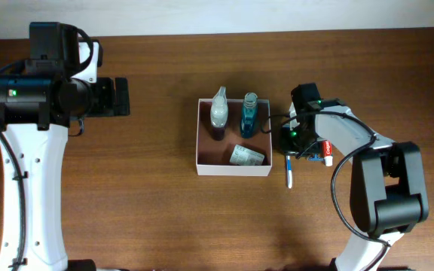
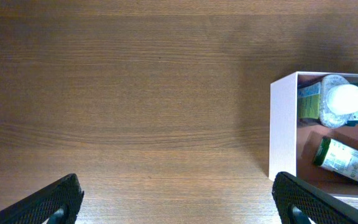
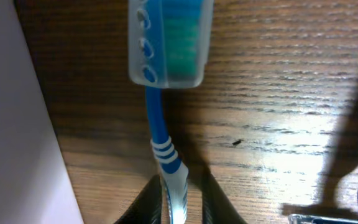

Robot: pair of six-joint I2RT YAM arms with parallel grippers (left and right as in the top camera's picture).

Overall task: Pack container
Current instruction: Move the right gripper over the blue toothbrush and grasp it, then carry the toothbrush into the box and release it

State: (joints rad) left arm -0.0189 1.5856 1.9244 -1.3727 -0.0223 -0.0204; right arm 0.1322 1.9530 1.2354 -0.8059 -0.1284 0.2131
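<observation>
The container (image 1: pixel 232 170) is a square white box with a reddish-brown inside, at the table's middle. It holds an upright whitish bottle (image 1: pixel 218 113), an upright blue bottle (image 1: pixel 249 114) and a lying green-labelled bottle (image 1: pixel 247 156). My right gripper (image 1: pixel 291 147) is just right of the box, shut on the handle of a blue-and-white toothbrush (image 3: pixel 160 140) with a clear cap over its head (image 3: pixel 169 40). The toothbrush lies low over the wood beside the box wall (image 3: pixel 5 124). My left gripper (image 2: pixel 179 199) is open and empty over bare wood, left of the box (image 2: pixel 283 124).
A small tube with a red end (image 1: pixel 326 156) lies right of my right gripper. The toothbrush shows in the overhead view (image 1: pixel 289 175) pointing toward the table's front. The left arm's body (image 1: pixel 44 90) is at the far left.
</observation>
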